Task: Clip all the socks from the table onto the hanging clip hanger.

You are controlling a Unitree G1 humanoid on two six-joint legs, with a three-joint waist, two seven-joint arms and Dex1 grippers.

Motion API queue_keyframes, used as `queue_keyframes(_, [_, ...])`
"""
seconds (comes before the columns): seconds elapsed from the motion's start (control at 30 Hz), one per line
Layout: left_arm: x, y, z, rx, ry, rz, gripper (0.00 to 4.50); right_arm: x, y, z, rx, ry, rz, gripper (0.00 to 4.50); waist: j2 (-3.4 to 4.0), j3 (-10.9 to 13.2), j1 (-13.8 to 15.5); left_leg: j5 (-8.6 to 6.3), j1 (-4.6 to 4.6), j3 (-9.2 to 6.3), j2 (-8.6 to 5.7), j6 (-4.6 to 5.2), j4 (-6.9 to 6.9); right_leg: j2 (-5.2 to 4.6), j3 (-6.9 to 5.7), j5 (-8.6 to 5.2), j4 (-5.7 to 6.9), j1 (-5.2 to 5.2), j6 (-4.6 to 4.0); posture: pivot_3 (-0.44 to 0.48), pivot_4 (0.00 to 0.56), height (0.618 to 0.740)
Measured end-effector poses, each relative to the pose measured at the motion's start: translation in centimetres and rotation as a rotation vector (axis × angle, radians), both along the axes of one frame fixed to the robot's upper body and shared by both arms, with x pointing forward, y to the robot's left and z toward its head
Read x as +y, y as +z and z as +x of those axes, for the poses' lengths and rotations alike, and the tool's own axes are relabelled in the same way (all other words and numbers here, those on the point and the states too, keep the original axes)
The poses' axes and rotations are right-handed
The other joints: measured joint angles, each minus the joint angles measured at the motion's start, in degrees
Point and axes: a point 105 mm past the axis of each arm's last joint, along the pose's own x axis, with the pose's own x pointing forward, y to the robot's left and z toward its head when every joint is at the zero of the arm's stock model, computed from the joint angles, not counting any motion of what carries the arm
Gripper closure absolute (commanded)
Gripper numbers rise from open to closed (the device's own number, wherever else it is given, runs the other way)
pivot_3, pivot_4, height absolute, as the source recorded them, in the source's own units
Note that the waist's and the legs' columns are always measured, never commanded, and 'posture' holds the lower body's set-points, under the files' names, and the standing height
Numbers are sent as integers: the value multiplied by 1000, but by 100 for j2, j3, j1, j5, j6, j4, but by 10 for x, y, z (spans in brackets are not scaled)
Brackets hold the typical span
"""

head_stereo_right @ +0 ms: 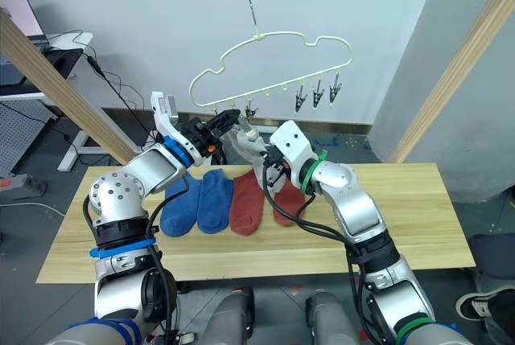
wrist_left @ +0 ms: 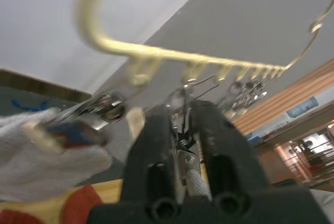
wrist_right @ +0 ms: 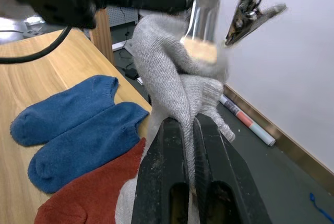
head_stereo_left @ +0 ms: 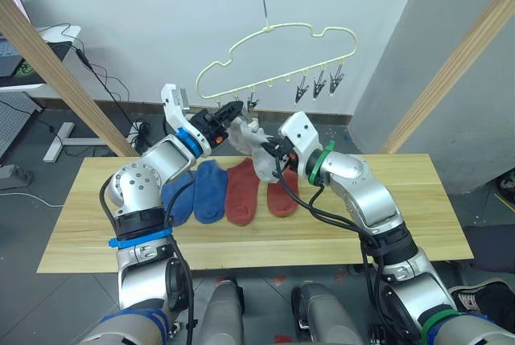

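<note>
Left wrist view: left gripper (wrist_left: 183,130) squeezes a clip (wrist_left: 180,110), seemingly; right gripper (wrist_right: 189,145) pinches grey sock (wrist_right: 169,72).

No readable txt, labels, brands, nos. or signs anywhere. Laptop screen (head_stereo_right: 18,9) at far left on white desk: lit, but content too small to read. Orange patch on left arm's body in right wrist view: no legible chars.
</note>
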Motion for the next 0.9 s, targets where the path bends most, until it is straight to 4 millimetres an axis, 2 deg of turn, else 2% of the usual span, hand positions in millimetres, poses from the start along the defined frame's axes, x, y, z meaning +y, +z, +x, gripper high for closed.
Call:
queue_keyframes(0.1, [0, -7, -2, 21, -4, 22, 1716, 5, 1, -3, 14, 18, 24, 4500, 0, 0, 3, 0, -3, 0, 0, 0, -1, 0, 0, 0, 0, -3, -1, 69, 211, 740])
queue_keyframes(0.23, [5, -4, -8, -9, -3, 92, 498, 14, 1, -9, 64, 51, 70, 4500, 0, 0, -1, 0, -3, 0, 2, -1, -8, 0, 1, 1, -1, -6, -1, 71, 208, 740])
queue_keyframes(0.3, [5, -4, -13, -28, -12, 135, 0, 23, 1, -14, 120, 84, 123, 3911, 0, 0, 1, 1, -3, -1, 2, -2, -13, 0, -1, 13, 0, -7, -24, 74, 206, 740])
queue_keyframes(0.47, [3, -4, -21, -59, -30, 208, 0, 34, 1, -27, 294, 165, 251, 2179, 0, 0, 15, 2, -4, -4, 0, -3, -13, -3, -3, 14, -1, -6, -26, 79, 198, 740])
queue_keyframes(0.67, [9, -3, -24, -97, 11, 279, 0, 16, -14, -30, 358, 139, 228, 44, 0, 0, 49, 1, -5, -2, -1, -2, -14, -3, -2, 13, -8, -6, -23, 81, 191, 740])
queue_keyframes(0.9, [4, -13, -28, -123, 18, 348, 0, -17, -30, -31, 355, 70, 142, 44, 0, 0, 97, 1, -8, 0, 1, -2, -19, -2, -1, 12, -16, -9, -23, 70, 186, 740])
